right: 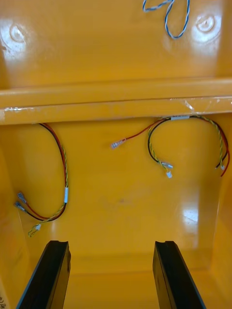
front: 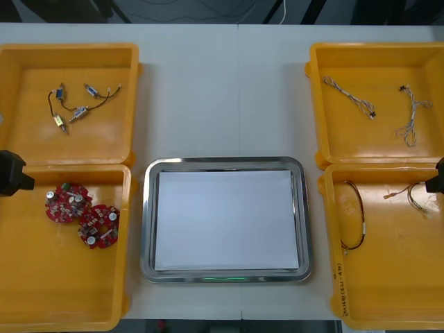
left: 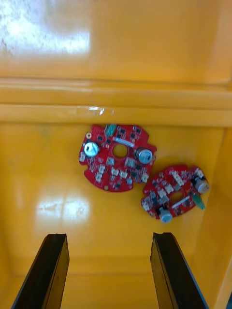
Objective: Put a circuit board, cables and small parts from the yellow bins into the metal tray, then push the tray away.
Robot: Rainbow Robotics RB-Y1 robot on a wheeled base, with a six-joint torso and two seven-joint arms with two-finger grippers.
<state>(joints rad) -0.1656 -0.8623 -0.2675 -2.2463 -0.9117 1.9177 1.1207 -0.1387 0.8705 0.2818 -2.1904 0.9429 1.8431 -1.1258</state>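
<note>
My left claw (left: pixel 110 236) hangs spread, nothing between its fingers, over the near left yellow bin (front: pixel 41 298) at that bin's outer far corner. Just ahead of the fingers, on the bin floor, lie two round red circuit boards: one board (left: pixel 117 157) toward the bin's far wall, and the other board (left: pixel 175 194) just beside it, nearer the tray side. I cannot tell whether their edges touch.

My right claw (right: pixel 112 244) is spread as well and pinches nothing. It sits over the near right yellow bin (front: pixel 395 277), at its outer far corner. Ahead of its fingers lie two red and yellow cables, well apart: one cable (right: pixel 65 183) curves along the wall nearest the tray, and the second cable (right: pixel 186 117) loops under the far wall.

Past that wall, the far right yellow bin (front: pixel 361 139) holds two twisted blue and white cables (front: pixel 350 97), apart from each other. On the other side, the far left yellow bin (front: pixel 28 139) holds black cables (front: pixel 104 99) with small metal parts (front: pixel 78 113) on them.

Between the two pairs of bins, the metal tray (front: pixel 148 222) rests flat on the light table (front: pixel 222 90). It is white inside, with nothing in it.
</note>
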